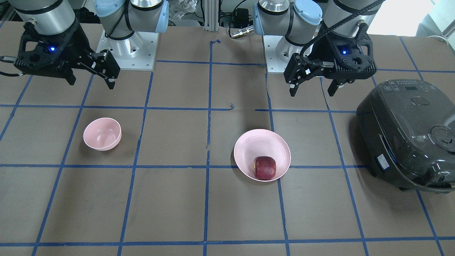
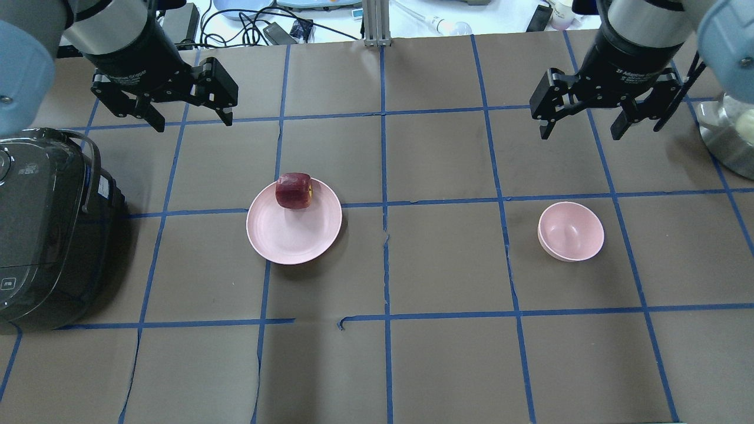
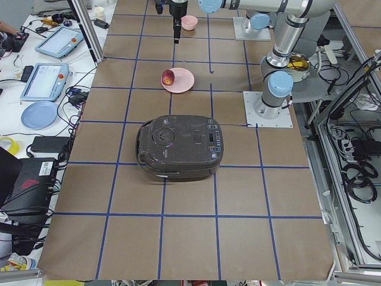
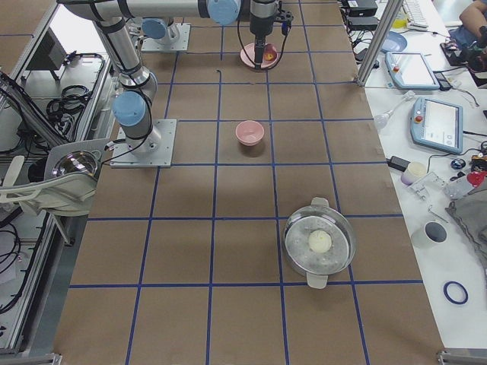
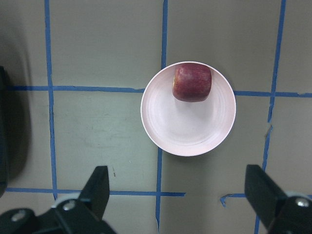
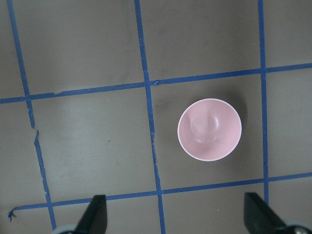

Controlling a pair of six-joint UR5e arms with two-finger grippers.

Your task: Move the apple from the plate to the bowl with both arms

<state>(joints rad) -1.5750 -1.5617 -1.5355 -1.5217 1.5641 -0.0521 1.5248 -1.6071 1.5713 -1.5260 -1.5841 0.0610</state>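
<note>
At the far left of the overhead view a dark rice cooker [image 2: 47, 229] sits on the brown worktop [image 2: 442, 265], which is ruled into squares with blue tape. Its lid is down.

Just right of the cooker and about as far from the robot's base, the left end effector [image 2: 191, 121] hangs above the worktop. Its two black fingers are spread wide and nothing is between them. It touches neither the cooker nor the dishes.

Next comes the plate [image 2: 294, 235], lying flat where two tape lines cross. The apple [image 2: 293, 190] rests on the plate, at the rim that faces away from the robot and not in the middle. It shows a small pale patch on one side, which may be its stem end, though the overhead view is too coarse to say. In the left wrist view the plate and apple lie ahead of the spread fingers, well apart from them.

Right of the centre line the bowl [image 2: 570, 231] stands upright with nothing in it, inside one tape square, well apart from the plate.

Beyond the bowl, the right end effector [image 2: 580, 134] hangs above the worktop with its fingers parted just as wide, also holding nothing. The right wrist view looks straight down on the bowl.

At the far right edge stands a steel pot [image 4: 304, 251] with a lid and a white knob, clear of the bowl.
</note>
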